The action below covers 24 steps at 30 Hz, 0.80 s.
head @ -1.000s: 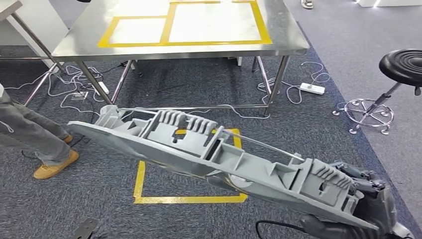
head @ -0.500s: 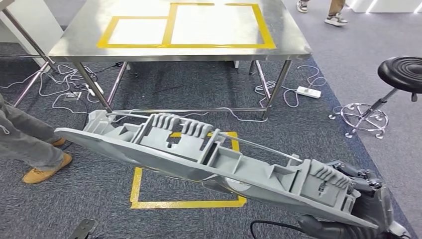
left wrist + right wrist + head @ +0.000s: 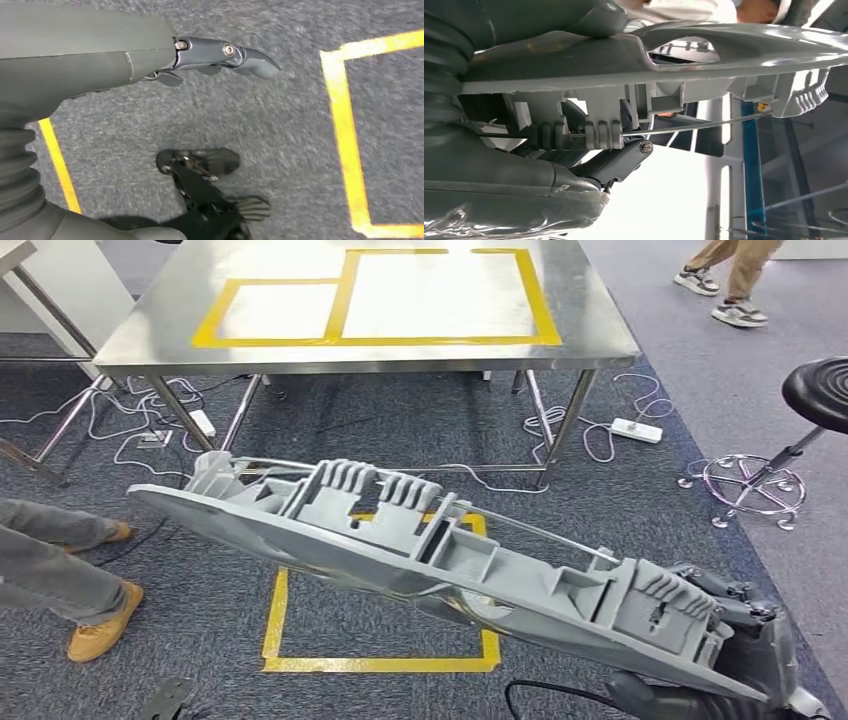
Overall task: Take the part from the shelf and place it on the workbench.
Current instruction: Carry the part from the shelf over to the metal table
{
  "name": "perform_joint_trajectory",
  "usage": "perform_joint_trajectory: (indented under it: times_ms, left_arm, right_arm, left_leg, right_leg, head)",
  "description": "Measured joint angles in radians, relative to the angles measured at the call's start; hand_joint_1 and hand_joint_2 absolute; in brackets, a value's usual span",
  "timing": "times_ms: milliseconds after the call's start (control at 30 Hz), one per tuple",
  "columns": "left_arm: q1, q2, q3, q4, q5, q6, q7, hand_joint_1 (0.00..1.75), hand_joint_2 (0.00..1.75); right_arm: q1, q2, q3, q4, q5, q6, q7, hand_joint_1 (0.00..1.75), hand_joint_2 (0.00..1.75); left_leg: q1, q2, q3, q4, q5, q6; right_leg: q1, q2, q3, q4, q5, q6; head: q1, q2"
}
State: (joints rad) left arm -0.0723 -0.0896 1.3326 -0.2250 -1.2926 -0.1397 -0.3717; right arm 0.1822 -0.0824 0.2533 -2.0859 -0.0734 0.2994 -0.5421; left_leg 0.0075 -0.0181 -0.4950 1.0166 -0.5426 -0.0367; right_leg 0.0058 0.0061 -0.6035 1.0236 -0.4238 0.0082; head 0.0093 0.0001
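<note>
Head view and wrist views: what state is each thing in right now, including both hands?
Grey part: held off the floor, tilted, not yet on the workbench.
Right hand: grips one end of the part.
Left hand: holds nothing, fingers extended over the carpet.
Workbench: taped yellow rectangles on top, nothing inside them.
Stool: upright on the floor beside the workbench.
Power strip: lying on the carpet, cable attached.

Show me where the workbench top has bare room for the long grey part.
The steel workbench top looks bare throughout: a small yellow-taped rectangle left, a larger one right. The long grey plastic part, gripped by the right robot hand, fits the larger.
</note>
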Motion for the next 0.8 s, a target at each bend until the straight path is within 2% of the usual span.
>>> perform_joint_trajectory:
  times_ms: [33, 67, 100, 133, 167, 200, 267, 300, 333, 367, 467, 500, 533, 567, 633, 667, 700, 733, 767, 800]
  left_arm:
    - [-0.001, 0.000, -0.001, 0.000, 0.000, 0.000, 0.000, 0.00, 1.75]
    - [-0.001, 0.000, -0.002, 0.000, 0.000, 0.000, 0.000, 0.00, 1.75]
    - [0.000, 0.000, -0.002, 0.000, -0.001, 0.000, 0.000, 0.00, 1.75]
    - [0.001, 0.000, -0.002, 0.000, -0.001, 0.000, 0.000, 0.00, 1.75]
    - [0.003, 0.000, -0.002, 0.000, -0.001, 0.000, 0.000, 0.00, 1.75]
    - [0.005, 0.000, -0.002, 0.000, -0.001, 0.000, 0.000, 0.00, 1.75]
    - [0.007, 0.000, -0.003, 0.000, -0.001, 0.001, 0.000, 0.00, 1.75]
    - [0.007, 0.000, -0.003, 0.000, -0.001, 0.001, 0.000, 0.00, 1.75]
    - [0.006, 0.000, -0.003, 0.001, -0.002, 0.002, 0.000, 0.00, 1.75]
    - [0.006, -0.001, -0.003, 0.001, -0.002, 0.002, 0.000, 0.00, 1.75]
    - [0.005, -0.001, -0.003, 0.001, -0.002, 0.003, 0.000, 0.00, 1.75]
    - [0.005, 0.000, -0.003, 0.001, -0.002, 0.003, -0.001, 0.00, 1.75]
    - [0.005, 0.000, -0.004, 0.001, -0.002, 0.003, -0.001, 0.00, 1.75]
    - [0.005, 0.001, -0.004, 0.001, -0.002, 0.003, -0.001, 0.00, 1.75]
    - [0.005, 0.003, -0.004, 0.001, -0.002, 0.003, -0.001, 0.00, 1.75]
    - [0.006, 0.004, -0.004, 0.001, -0.002, 0.003, -0.001, 0.00, 1.75]
    - [0.006, 0.004, -0.004, 0.001, -0.002, 0.003, -0.001, 0.00, 1.75]
    - [0.006, 0.003, -0.004, 0.001, -0.002, 0.003, -0.001, 0.00, 1.75]
    - [0.007, 0.003, -0.004, 0.001, -0.002, 0.002, -0.001, 0.00, 1.75]
    - [0.006, 0.003, -0.004, 0.001, -0.002, 0.002, -0.001, 0.00, 1.75]
  right_arm:
    - [-0.001, 0.000, 0.000, -0.001, 0.000, 0.000, -0.001, 1.75, 1.75]
    - [-0.001, 0.000, 0.000, -0.001, -0.001, 0.000, -0.001, 1.75, 1.75]
    - [-0.002, 0.000, 0.000, -0.001, -0.002, 0.000, -0.002, 1.75, 1.75]
    - [-0.001, 0.000, 0.000, -0.001, -0.002, 0.000, -0.002, 1.75, 1.75]
    - [0.000, 0.000, 0.000, -0.001, -0.002, 0.000, -0.002, 1.75, 1.75]
    - [0.001, 0.000, 0.000, 0.000, -0.001, 0.000, -0.002, 1.75, 1.75]
    - [0.001, 0.000, 0.000, 0.000, -0.002, 0.000, -0.002, 1.75, 1.75]
    - [0.001, 0.000, 0.000, 0.000, -0.002, 0.000, -0.002, 1.75, 1.75]
    - [0.000, 0.000, 0.000, 0.000, -0.002, 0.000, -0.003, 1.75, 1.75]
    - [0.000, 0.000, 0.000, -0.001, -0.002, 0.000, -0.003, 1.75, 1.75]
    - [0.000, 0.000, 0.001, -0.001, -0.002, 0.000, -0.004, 1.75, 1.75]
    - [0.000, 0.000, 0.001, -0.001, -0.002, -0.001, -0.005, 1.75, 1.75]
    - [0.000, 0.000, 0.001, -0.001, -0.002, -0.001, -0.005, 1.75, 1.75]
    - [0.000, 0.000, 0.001, -0.001, -0.002, -0.001, -0.006, 1.75, 1.75]
    - [0.003, 0.000, 0.001, -0.001, -0.003, -0.001, -0.007, 1.75, 1.75]
    - [0.006, 0.000, 0.001, -0.001, -0.002, -0.001, -0.007, 1.75, 1.75]
    - [0.008, 0.000, 0.001, -0.001, -0.002, -0.001, -0.007, 1.75, 1.75]
    - [0.009, 0.000, 0.001, -0.001, -0.002, -0.001, -0.007, 1.75, 1.75]
    - [0.010, 0.000, 0.001, -0.001, -0.001, -0.002, -0.008, 1.75, 1.75]
    - [0.011, 0.000, 0.001, -0.001, -0.001, -0.002, -0.009, 1.75, 1.75]
  left_leg:
    - [0.000, 0.002, -0.020, 0.043, -0.020, -0.004]
    - [-0.001, 0.003, -0.057, 0.106, -0.044, -0.007]
    - [0.000, 0.003, -0.105, 0.180, -0.066, -0.009]
    - [0.000, 0.003, -0.151, 0.239, -0.075, -0.011]
    - [0.000, 0.004, -0.183, 0.267, -0.061, -0.012]
    - [0.001, 0.004, -0.198, 0.258, -0.025, -0.014]
    - [0.004, 0.007, -0.175, 0.144, 0.085, -0.016]
    - [0.004, 0.010, -0.154, 0.080, 0.123, -0.017]
    - [0.003, 0.013, -0.137, 0.034, 0.140, -0.012]
    - [0.003, 0.015, -0.127, 0.009, 0.140, -0.006]
    - [0.003, 0.012, -0.112, -0.003, 0.116, 0.019]
    - [0.003, 0.011, -0.105, -0.004, 0.110, 0.026]
    - [0.004, 0.010, -0.095, -0.004, 0.104, 0.032]
    - [0.004, 0.011, -0.087, -0.004, 0.096, 0.036]
    - [0.003, 0.010, -0.068, -0.004, 0.078, 0.040]
    - [0.002, 0.009, -0.056, -0.004, 0.068, 0.040]
    - [0.002, 0.007, -0.041, -0.004, 0.057, 0.040]
    - [0.002, 0.005, -0.024, -0.004, 0.045, 0.039]
    - [0.003, 0.004, -0.008, -0.005, 0.032, 0.036]
    - [0.003, 0.002, 0.008, -0.005, 0.019, 0.033]
  right_leg:
    - [-0.002, -0.001, 0.011, -0.007, -0.004, -0.004]
    - [-0.002, -0.002, 0.020, -0.010, -0.009, -0.007]
    - [-0.001, -0.002, 0.027, -0.011, -0.016, -0.009]
    - [-0.001, -0.002, 0.035, -0.011, -0.024, -0.010]
    - [-0.001, -0.001, 0.046, -0.011, -0.033, -0.010]
    - [-0.002, -0.001, 0.059, -0.011, -0.043, -0.010]
    - [-0.003, 0.000, 0.086, -0.012, -0.066, -0.004]
    - [-0.001, 0.001, 0.097, -0.011, -0.079, 0.001]
    - [0.000, 0.002, 0.104, -0.011, -0.091, 0.006]
    - [0.002, 0.002, 0.110, -0.011, -0.099, 0.012]
    - [0.002, 0.003, 0.127, -0.007, -0.110, 0.027]
    - [0.001, 0.002, 0.116, 0.019, -0.115, 0.032]
    - [0.000, 0.002, 0.089, 0.067, -0.126, 0.037]
    - [0.000, 0.001, 0.047, 0.137, -0.144, 0.040]
    - [0.000, 0.001, -0.054, 0.272, -0.194, 0.043]
    - [0.000, 0.001, -0.089, 0.301, -0.208, 0.042]
    - [0.000, 0.001, -0.105, 0.292, -0.202, 0.040]
    - [0.000, 0.001, -0.105, 0.250, -0.175, 0.038]
    - [0.000, 0.001, -0.093, 0.186, -0.127, 0.035]
    - [0.001, 0.000, -0.080, 0.118, -0.063, 0.032]
  head:
    - [-0.003, 0.000]
    - [-0.006, 0.000]
    - [-0.007, 0.000]
    - [-0.008, 0.000]
    - [-0.008, 0.000]
    - [-0.009, 0.000]
    - [-0.009, 0.000]
    - [-0.010, 0.000]
    - [-0.010, 0.000]
    - [-0.009, 0.000]
    - [-0.005, 0.000]
    - [-0.003, 0.000]
    - [-0.001, 0.000]
    - [0.000, 0.000]
    - [0.003, 0.000]
    - [0.003, 0.000]
    - [0.003, 0.000]
    - [0.003, 0.000]
    - [0.003, 0.000]
    - [0.004, 0.000]
